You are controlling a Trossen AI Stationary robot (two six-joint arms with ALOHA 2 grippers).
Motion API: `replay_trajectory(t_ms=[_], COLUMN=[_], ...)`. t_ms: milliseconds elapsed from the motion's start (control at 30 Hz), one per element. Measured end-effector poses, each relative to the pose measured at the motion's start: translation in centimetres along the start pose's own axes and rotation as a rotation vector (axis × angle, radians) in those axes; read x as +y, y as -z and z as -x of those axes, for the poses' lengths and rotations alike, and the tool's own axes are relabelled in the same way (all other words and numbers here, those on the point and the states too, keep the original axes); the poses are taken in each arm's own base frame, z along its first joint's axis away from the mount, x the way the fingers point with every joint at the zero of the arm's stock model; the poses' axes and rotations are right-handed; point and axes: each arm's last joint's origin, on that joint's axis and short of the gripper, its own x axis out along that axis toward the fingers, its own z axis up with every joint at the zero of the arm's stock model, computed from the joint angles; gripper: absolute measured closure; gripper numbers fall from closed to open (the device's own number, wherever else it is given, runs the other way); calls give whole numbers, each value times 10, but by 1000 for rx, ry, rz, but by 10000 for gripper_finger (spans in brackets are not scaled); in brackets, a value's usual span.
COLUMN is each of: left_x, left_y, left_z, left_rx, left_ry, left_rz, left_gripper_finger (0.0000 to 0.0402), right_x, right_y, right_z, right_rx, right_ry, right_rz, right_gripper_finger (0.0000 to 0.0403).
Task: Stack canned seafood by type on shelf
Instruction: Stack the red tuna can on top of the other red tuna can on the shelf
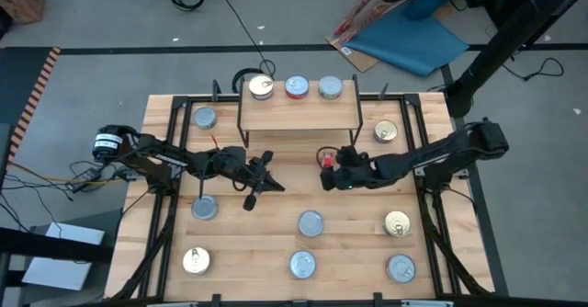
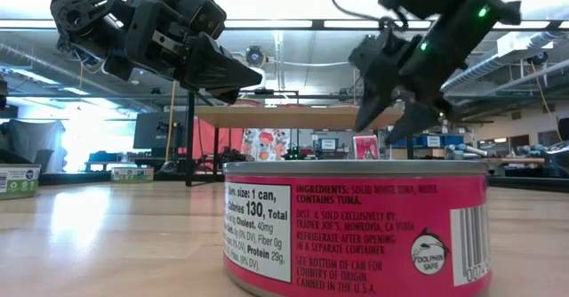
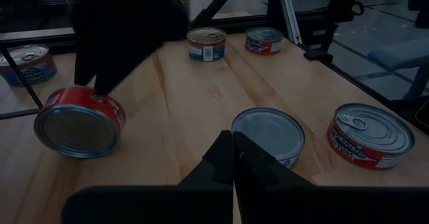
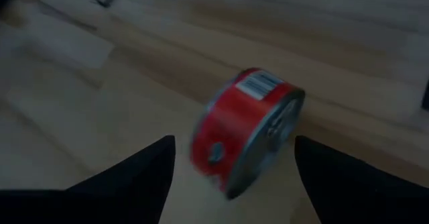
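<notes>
The shelf (image 1: 299,116), a small light-wood board on thin black wire legs, is standing at the far middle of the worktop, carrying three tins in a row along its back edge: a gold-topped tin (image 1: 262,88), a red-sided tin (image 1: 296,87) and a silver-topped tin (image 1: 330,88). Just in front of the shelf's right leg a red-labelled tin (image 4: 247,131) is lying tipped on its side, its silver end facing sideways. Other tins are sitting flat, scattered well in front of and beside the shelf
</notes>
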Motion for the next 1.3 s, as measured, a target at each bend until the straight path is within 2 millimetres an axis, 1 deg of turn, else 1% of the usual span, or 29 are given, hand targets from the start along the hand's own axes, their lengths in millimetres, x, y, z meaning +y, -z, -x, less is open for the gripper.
replay_trajectory(t_ms=[133,233,333,467,567,800,900,967,1033,1100,1200,1300], left_x=[0,0,1,1,1,1,1,1,1,1,1,1], left_y=[0,0,0,0,1,1,1,1,1,1,1,1], left_z=[0,0,0,0,0,0,0,0,0,0,0,0], left_rx=[0,2,3,6,8,14,13,13,13,13,13,13], left_ry=[0,-13,-21,-22,-22,-21,-22,-21,-21,-22,-22,-21], left_rz=[0,0,0,1,2,4,4,4,6,8,7,7], left_gripper_finger=[401,401,401,401,401,401,401,401,401,401,401,401], right_x=[3,6,5,2,-2,-11,-11,-8,-4,-1,1,0], right_y=[5,5,4,3,1,-6,-8,-9,-9,-7,-3,3], right_z=[-14,-17,-18,-14,-9,9,12,12,11,10,5,-5], right_rx=[-2,-15,-12,-2,9,38,46,35,25,19,26,42], right_ry=[10,-17,-5,15,33,46,27,5,-26,-44,-35,2], right_rz=[10,18,35,46,57,111,140,104,83,76,65,82], right_gripper_finger=[92,94,94,96,106,148,170,176,173,161,132,104])
